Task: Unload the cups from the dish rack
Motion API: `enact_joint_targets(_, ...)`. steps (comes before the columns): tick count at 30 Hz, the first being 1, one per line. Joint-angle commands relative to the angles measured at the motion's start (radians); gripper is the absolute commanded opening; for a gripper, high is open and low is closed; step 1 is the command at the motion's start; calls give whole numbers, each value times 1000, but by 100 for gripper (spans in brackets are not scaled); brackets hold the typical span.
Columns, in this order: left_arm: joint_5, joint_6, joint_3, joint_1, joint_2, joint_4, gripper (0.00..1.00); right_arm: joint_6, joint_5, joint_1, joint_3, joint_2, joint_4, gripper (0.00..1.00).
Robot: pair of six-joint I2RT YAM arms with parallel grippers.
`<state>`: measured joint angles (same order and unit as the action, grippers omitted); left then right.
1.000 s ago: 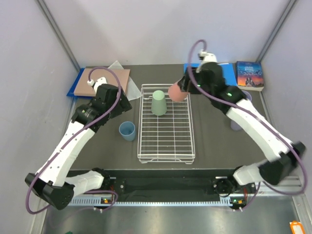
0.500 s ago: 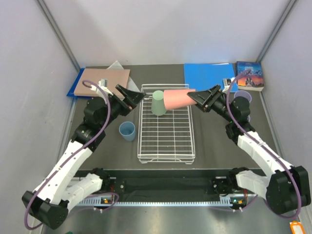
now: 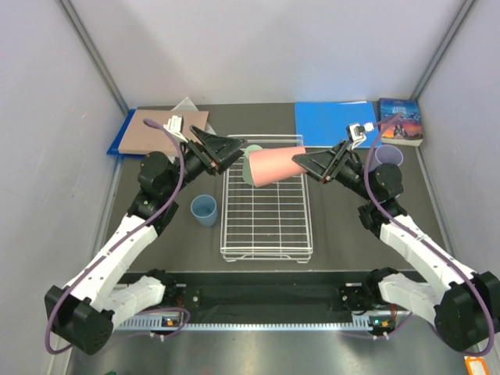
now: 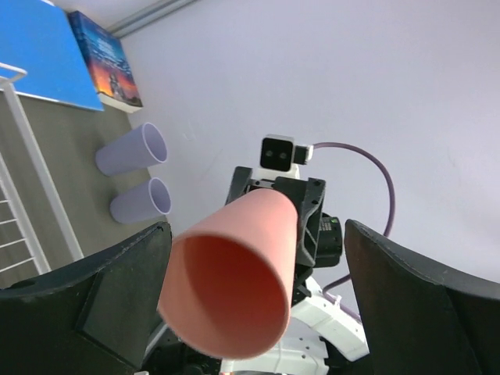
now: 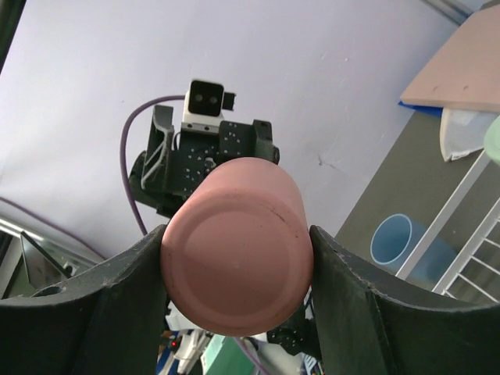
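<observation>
My right gripper [image 3: 306, 162] is shut on the base of the salmon pink cup [image 3: 273, 165] and holds it on its side in the air over the far end of the white wire dish rack [image 3: 266, 234]. In the right wrist view the cup's base [image 5: 238, 266] sits between both fingers. My left gripper [image 3: 231, 148] is open, its jaws just short of the cup's open rim [image 4: 230, 293], apart from it. The pale green cup [image 3: 253, 148] stands in the rack, mostly hidden behind the pink cup. The light blue cup [image 3: 204, 209] stands on the table left of the rack. A lilac cup [image 3: 388, 156] stands at the right.
A blue folder [image 3: 336, 123] and a book [image 3: 400, 119] lie at the back right. A brown board [image 3: 168, 129] on a blue sheet lies at the back left. Two lilac cups [image 4: 133, 150] show in the left wrist view. Walls enclose the table.
The right arm has swung the pink cup onto its side and brought it toward the front. The left gripper has risen and moved right until its open jaws are just short of the cup's rim.
</observation>
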<state>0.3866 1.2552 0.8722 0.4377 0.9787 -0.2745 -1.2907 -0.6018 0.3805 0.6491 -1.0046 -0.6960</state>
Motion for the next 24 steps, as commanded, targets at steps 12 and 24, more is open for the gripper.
enact_joint_targets(12, 124, 85, -12, 12, 32, -164, 94, 53, 50, 138, 113, -152, -103, 0)
enact_joint_targets(24, -121, -155, 91, 10, -55, 240, 95, 256, 166, 147, 213, -94, 142, 0)
